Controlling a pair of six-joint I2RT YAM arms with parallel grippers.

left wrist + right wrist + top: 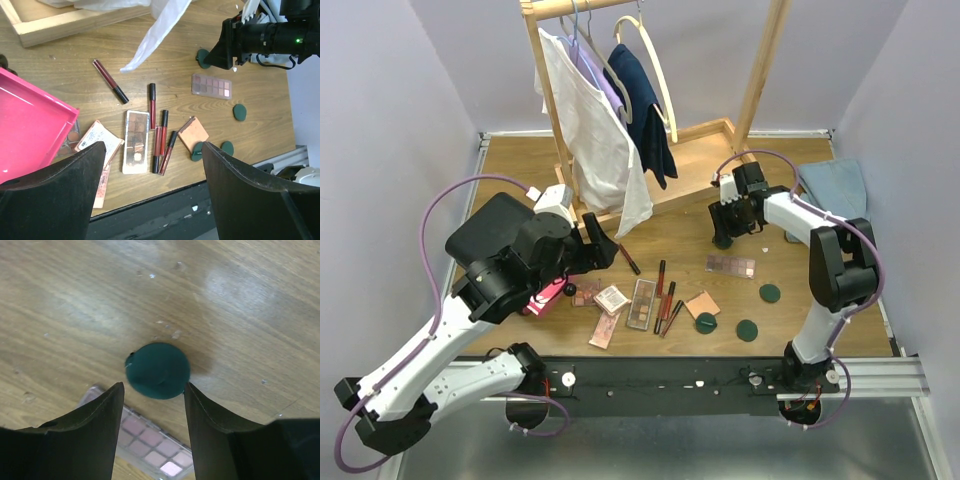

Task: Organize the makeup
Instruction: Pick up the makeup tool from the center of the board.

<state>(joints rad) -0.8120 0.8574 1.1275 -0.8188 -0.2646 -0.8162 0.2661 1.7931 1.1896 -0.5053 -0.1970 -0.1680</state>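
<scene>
The makeup lies scattered on the wooden table: a pink eyeshadow palette, a brown palette, dark-red tubes, a peach compact and green discs. My right gripper points down over one green disc. Its jaws are open and straddle the disc's near edge. The right fingertip meets the disc's rim, and a gap shows at the left one. The pink palette lies just in front. My left gripper hangs wide open and empty above the tubes and brown palette.
A wooden clothes rack with a white shirt and a navy garment stands at the back, its base frame on the table. A blue cloth lies at the far right. A pink drawer sits left of the makeup.
</scene>
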